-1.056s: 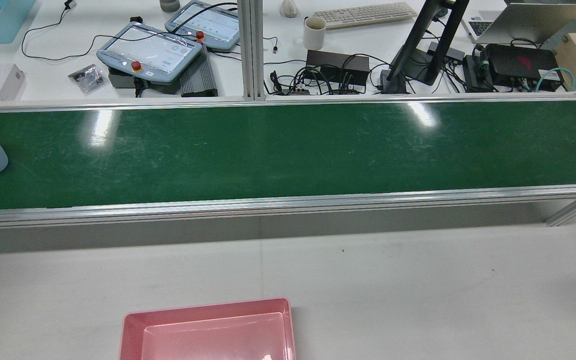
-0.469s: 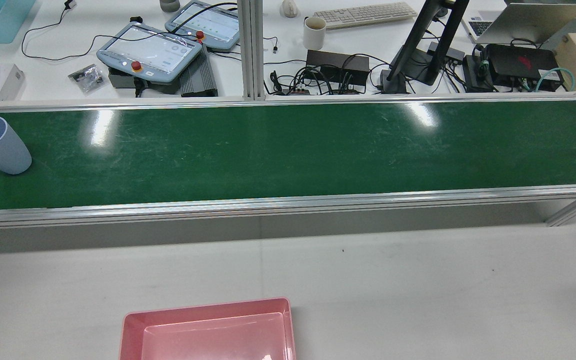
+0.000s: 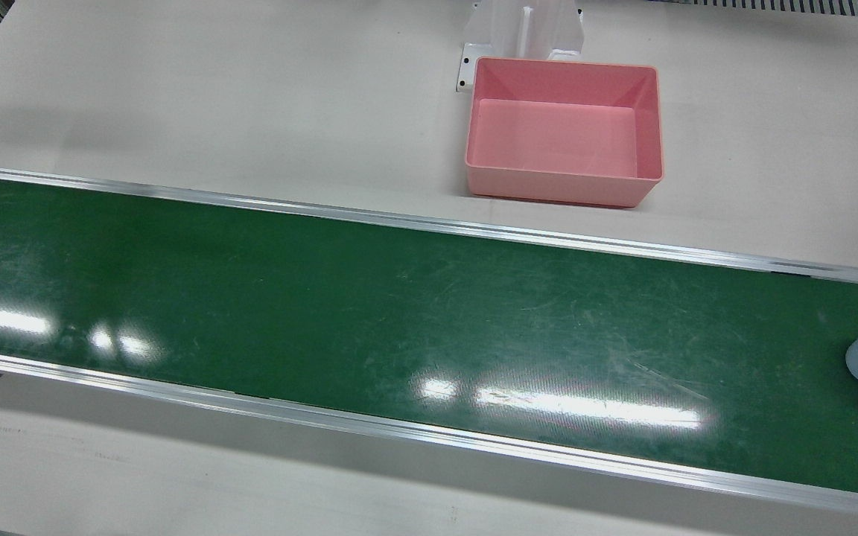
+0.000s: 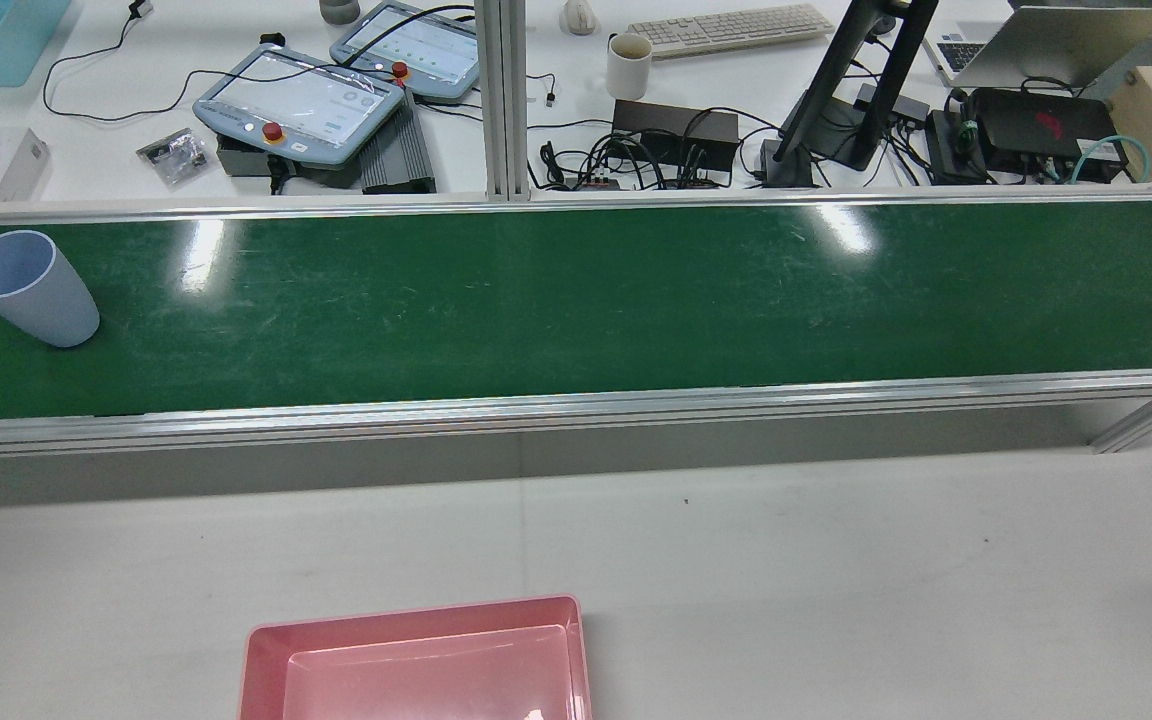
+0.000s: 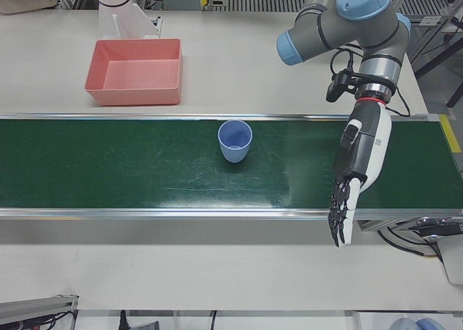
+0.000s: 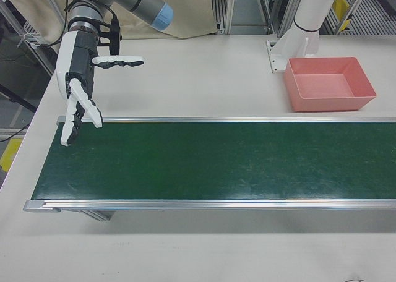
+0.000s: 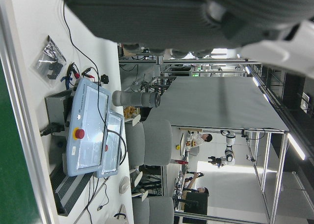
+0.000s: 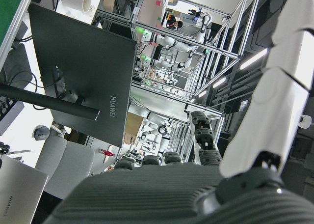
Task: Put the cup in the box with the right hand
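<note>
fingers (image 6: 79, 90) of my right hand (image 6: 77, 78) spread, empty, upper left of right-front frame. cup (image 5: 235, 140) upright mid-belt (image 5: 145, 171) in left-front frame; wait, then wrap its wall, toward pink box (image 5: 134, 73).

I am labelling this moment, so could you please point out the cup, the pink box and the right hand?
cup (image 5: 234, 143): left-front view, outer wall.
pink box (image 3: 561, 184): front view, near outer wall.
right hand (image 6: 79, 90): right-front view, middle of the hand.

Glossy, scuffed green belt (image 4: 576, 300) framed by brushed aluminium rails (image 4: 576, 408); matt pale-blue plastic cup (image 5: 235, 140); smooth pink plastic box (image 3: 563, 134).
</note>
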Robot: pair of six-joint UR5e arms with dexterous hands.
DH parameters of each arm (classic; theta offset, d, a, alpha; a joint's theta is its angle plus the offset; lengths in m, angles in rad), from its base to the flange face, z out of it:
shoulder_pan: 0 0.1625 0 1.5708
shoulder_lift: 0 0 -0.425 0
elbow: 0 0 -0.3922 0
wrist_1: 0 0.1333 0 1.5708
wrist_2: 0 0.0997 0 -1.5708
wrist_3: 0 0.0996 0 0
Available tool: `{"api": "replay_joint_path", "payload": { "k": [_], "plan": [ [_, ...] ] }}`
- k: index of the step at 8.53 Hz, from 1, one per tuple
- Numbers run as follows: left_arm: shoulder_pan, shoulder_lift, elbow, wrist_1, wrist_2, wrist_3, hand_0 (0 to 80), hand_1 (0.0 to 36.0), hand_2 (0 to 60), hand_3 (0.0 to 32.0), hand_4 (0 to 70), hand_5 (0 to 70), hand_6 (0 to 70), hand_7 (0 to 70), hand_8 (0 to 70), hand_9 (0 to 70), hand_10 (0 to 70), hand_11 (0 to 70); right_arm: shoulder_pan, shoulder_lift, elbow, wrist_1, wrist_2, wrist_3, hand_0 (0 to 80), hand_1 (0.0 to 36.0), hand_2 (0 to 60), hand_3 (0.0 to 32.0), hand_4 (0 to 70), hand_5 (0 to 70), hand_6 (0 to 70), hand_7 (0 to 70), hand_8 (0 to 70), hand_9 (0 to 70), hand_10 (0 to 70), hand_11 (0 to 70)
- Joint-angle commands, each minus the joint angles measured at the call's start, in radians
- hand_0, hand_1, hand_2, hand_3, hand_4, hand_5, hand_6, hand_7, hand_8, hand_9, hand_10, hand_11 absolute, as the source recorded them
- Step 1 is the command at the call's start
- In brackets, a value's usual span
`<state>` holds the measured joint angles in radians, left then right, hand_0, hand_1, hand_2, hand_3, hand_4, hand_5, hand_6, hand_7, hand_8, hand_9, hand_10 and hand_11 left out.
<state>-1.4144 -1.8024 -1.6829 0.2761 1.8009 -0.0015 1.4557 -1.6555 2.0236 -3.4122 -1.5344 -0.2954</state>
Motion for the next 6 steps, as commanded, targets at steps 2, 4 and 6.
{"api": "replay_joint_path", "payload": {
  "k": [2, 4, 6],
  "plan": [
    [0.000, 0.000, -0.001, 0.002, 0.000, 0.000, 0.0, 0.0, 0.0, 0.0, 0.0, 0.0, 0.0, 0.0, 0.0, 0.0, 0.0, 0.0, 0.035, -0.015, 0.003, -0.001, -0.007, 0.001, 46.9, 14.1, 7.4, 0.8, 0.0, 3.3, 1.0, 3.8, 0.0, 0.7, 0.0, 0.0],
    [0.000, 0.000, 0.002, 0.000, 0.000, 0.000, 0.0, 0.0, 0.0, 0.0, 0.0, 0.0, 0.0, 0.0, 0.0, 0.0, 0.0, 0.0, 0.067, -0.013, 0.001, -0.002, -0.009, -0.001, 46.9, 14.0, 7.1, 0.8, 0.0, 3.3, 1.1, 4.4, 0.0, 0.6, 0.0, 0.0],
    [0.000, 0.000, 0.002, 0.000, 0.000, 0.000, 0.0, 0.0, 0.0, 0.0, 0.0, 0.0, 0.0, 0.0, 0.0, 0.0, 0.0, 0.0, 0.065, -0.012, 0.009, -0.002, -0.009, -0.001, 46.9, 14.0, 7.9, 0.0, 1.3, 3.2, 1.5, 5.9, 0.0, 1.1, 0.0, 0.0]
  ]
}}
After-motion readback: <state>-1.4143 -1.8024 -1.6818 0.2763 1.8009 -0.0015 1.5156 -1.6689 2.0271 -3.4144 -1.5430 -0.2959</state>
